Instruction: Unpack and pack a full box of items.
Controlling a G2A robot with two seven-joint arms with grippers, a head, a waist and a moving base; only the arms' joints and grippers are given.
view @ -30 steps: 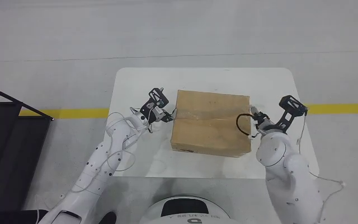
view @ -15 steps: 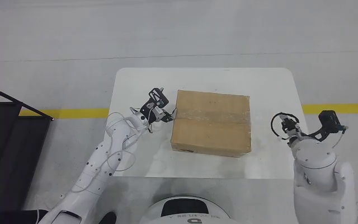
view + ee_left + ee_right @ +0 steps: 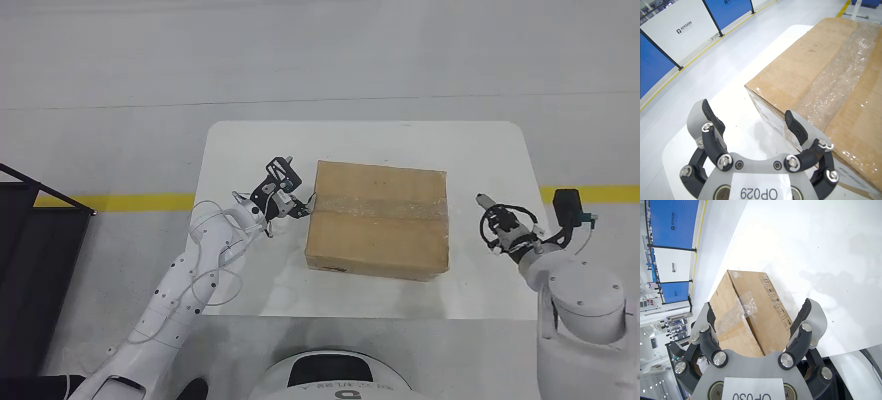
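One white table (image 3: 480,150) bears the taped box (image 3: 377,220).

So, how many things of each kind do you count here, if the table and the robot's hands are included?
cardboard box: 1
table: 1
robot hands: 2, the left hand and the right hand, both open
Total: 4
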